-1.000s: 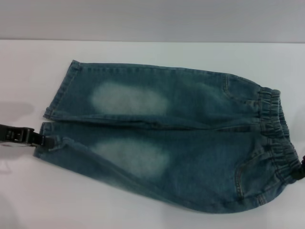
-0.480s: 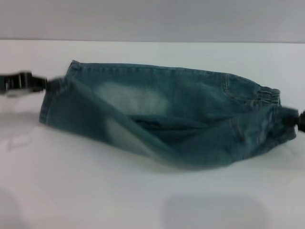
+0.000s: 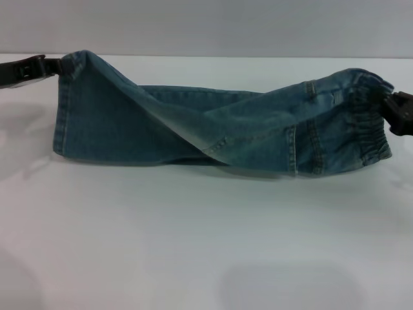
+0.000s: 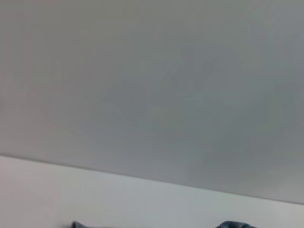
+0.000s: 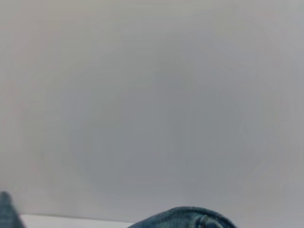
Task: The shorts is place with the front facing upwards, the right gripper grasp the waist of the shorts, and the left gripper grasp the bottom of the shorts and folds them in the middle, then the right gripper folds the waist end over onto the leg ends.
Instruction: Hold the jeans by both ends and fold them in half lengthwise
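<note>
One pair of denim shorts (image 3: pixel 213 126) is seen across the middle of the head view, lifted and folded lengthwise, its lower fold resting on the white table (image 3: pixel 193 245). The elastic waist (image 3: pixel 368 132) is at the right of the frame, and the leg ends (image 3: pixel 68 106) at the left. Two grippers are counted. The left gripper (image 3: pixel 55 64), at the upper left edge, is pinched on the top corner of the hem. The right gripper (image 3: pixel 390 106), cut off by the right edge, is clamped on the waist's upper corner. In both wrist views only small slivers of denim are shown at the bottom edge; no fingers can be made out there.
</note>
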